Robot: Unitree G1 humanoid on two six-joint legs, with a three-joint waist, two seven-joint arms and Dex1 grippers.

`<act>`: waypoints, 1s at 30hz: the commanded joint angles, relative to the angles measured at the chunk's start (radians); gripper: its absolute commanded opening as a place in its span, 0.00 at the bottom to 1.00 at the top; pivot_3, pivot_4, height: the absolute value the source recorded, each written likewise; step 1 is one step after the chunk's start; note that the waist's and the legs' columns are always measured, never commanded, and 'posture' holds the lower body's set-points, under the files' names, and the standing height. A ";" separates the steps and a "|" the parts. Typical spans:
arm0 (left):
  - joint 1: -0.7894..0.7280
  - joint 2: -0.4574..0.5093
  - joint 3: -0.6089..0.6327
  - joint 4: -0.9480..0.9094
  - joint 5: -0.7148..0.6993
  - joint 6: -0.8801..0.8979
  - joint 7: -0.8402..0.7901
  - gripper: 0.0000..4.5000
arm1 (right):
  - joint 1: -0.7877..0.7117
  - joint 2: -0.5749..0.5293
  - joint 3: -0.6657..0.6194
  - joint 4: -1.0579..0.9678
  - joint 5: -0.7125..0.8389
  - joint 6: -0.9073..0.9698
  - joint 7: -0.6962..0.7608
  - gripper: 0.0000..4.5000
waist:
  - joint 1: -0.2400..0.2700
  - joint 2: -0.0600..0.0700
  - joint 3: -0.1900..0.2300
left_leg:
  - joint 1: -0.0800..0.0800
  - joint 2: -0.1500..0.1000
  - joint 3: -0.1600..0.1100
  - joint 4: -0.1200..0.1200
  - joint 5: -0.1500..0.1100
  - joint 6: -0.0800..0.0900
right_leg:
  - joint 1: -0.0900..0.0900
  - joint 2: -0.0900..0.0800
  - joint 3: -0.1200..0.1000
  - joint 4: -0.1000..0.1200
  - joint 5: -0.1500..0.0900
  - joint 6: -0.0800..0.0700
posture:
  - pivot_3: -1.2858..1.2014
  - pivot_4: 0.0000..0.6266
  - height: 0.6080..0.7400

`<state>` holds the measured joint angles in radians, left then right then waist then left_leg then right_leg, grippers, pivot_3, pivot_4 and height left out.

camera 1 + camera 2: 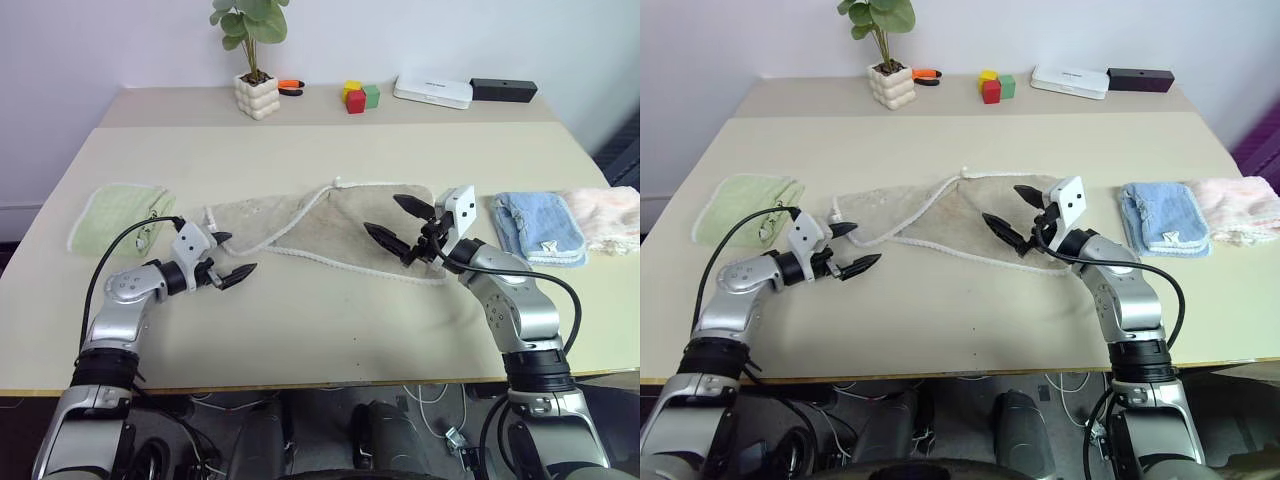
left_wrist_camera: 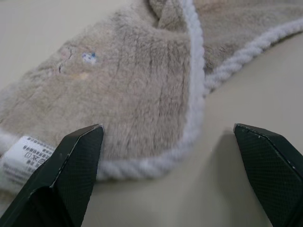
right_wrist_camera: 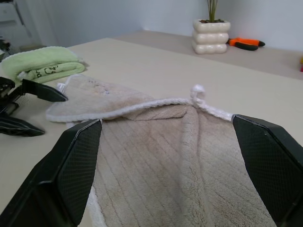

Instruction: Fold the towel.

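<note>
Towel point(image 1: 340, 225): lay partly folded on the table point(image 1: 300, 330), between a green towel point(image 1: 115, 215) and a blue towel point(image 1: 540, 228).
Left gripper point(image 1: 230, 258): fingers spread wide, at the towel's tagged corner, apparently not touching.
Right gripper point(image 1: 395, 222): spread wide above the towel's right part, empty.

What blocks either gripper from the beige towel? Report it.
Nothing visible. The left gripper is open at the towel's tagged corner; the right gripper is open above its other end, with the towel between them.
</note>
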<state>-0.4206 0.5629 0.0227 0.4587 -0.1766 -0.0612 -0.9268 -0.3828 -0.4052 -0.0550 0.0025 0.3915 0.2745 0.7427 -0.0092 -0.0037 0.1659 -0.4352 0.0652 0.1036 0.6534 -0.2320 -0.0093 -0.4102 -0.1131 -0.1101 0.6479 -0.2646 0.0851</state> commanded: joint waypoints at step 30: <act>0.329 0.174 0.180 -0.450 -0.214 0.139 -0.153 0.01 | -0.281 -0.107 0.076 0.568 -0.411 -0.378 -0.234 1.00 | -0.006 0.003 0.002 | 0.000 0.001 0.001 -0.002 0.000 0.000 | -0.002 0.000 0.001 0.000 0.000 0.000 | 0.52 0.24 1.00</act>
<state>-0.1029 0.7266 0.1799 0.0602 -0.3680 0.0711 -1.0816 -0.6306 -0.4913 -0.0048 0.5266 0.0457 -0.0172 0.5219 -0.0154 -0.0011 0.1675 -0.4350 0.0657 0.1049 0.6514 -0.2317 -0.0097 -0.4121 -0.1134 -0.1094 0.6482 -0.2648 0.0848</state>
